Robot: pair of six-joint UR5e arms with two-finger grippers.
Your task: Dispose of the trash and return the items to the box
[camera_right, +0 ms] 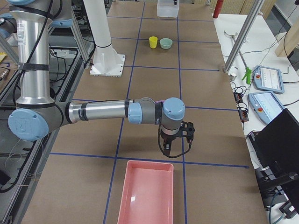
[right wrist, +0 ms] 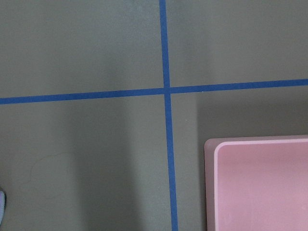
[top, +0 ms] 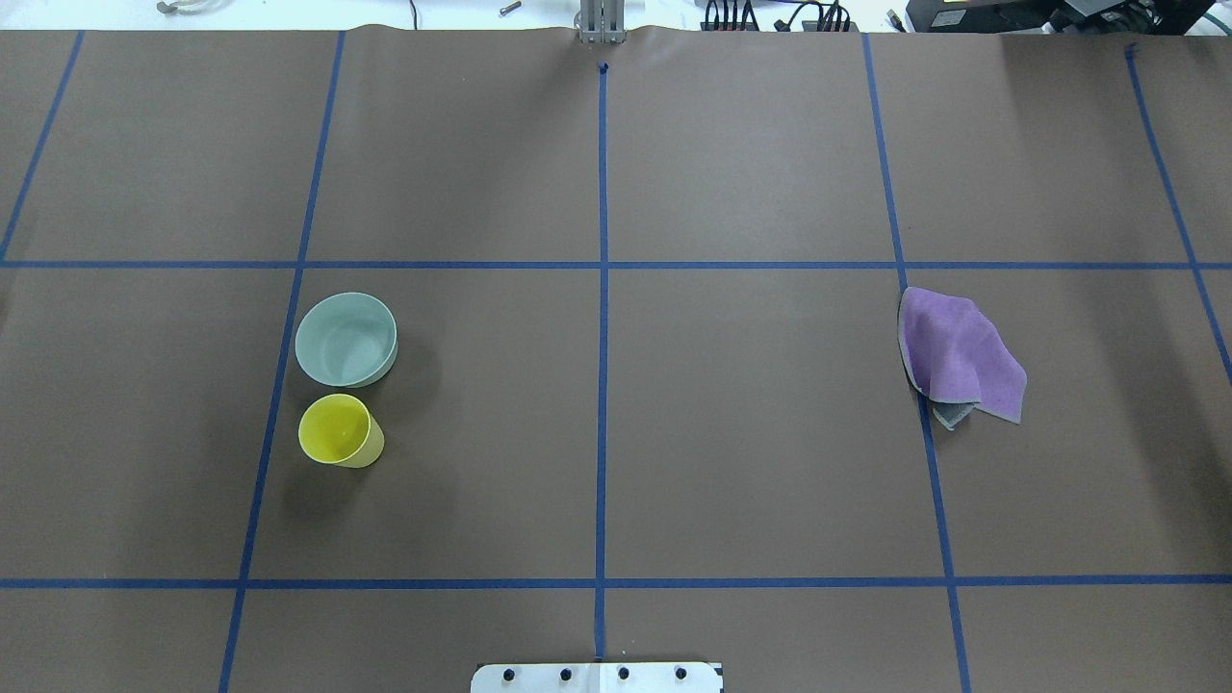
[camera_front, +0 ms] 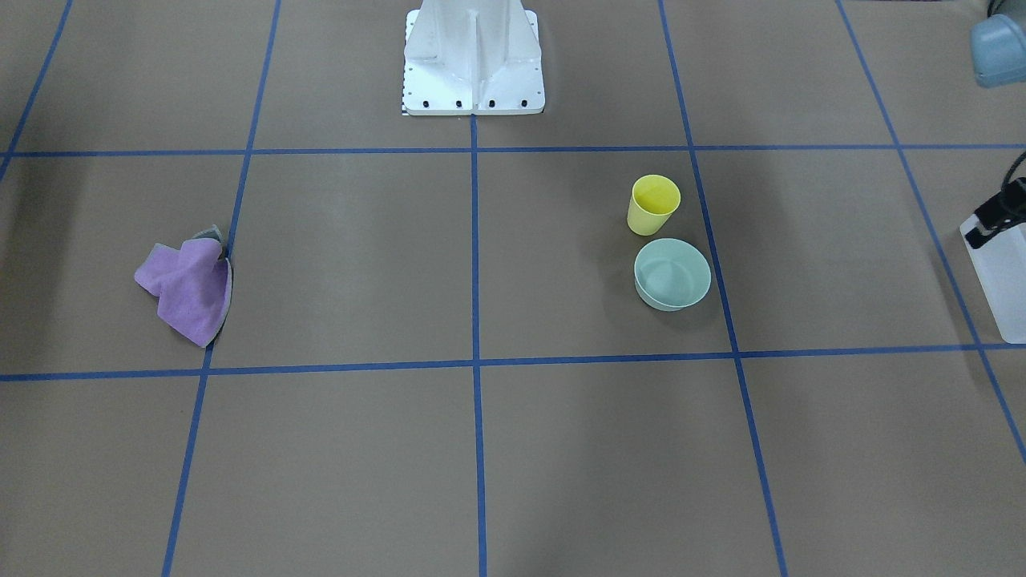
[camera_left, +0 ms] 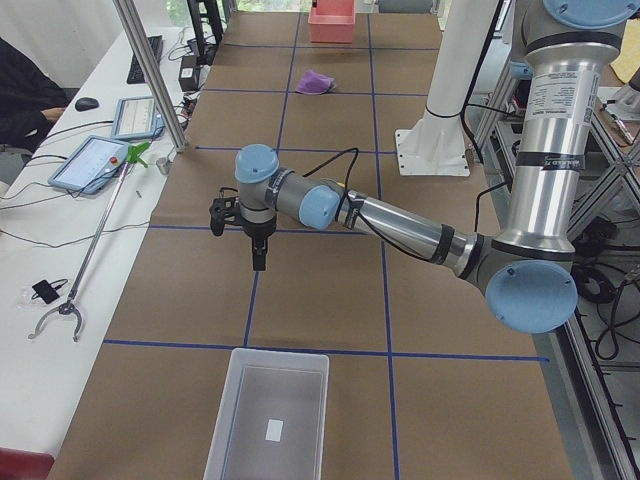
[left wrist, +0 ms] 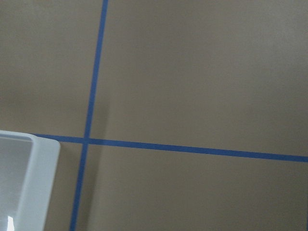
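Observation:
The yellow cup (camera_front: 653, 204) stands upright on the table, right next to the mint-green bowl (camera_front: 672, 273); both also show in the overhead view, cup (top: 339, 430) and bowl (top: 346, 339). The translucent white box (camera_left: 268, 410) sits at the table's left end, and its edge shows in the front view (camera_front: 998, 280) and the left wrist view (left wrist: 24, 178). My left gripper (camera_left: 258, 255) hangs above the table between the box and the items. My right gripper (camera_right: 174, 148) hangs above the table near a pink tray. Both grippers are open.
A crumpled purple cloth (top: 958, 356) lies on the robot's right side of the table. A pink tray (camera_right: 146, 191) sits at the right end and shows in the right wrist view (right wrist: 260, 183). The white pedestal (camera_front: 473, 60) stands at the robot's edge. Tablets and a grabber tool lie on a side bench.

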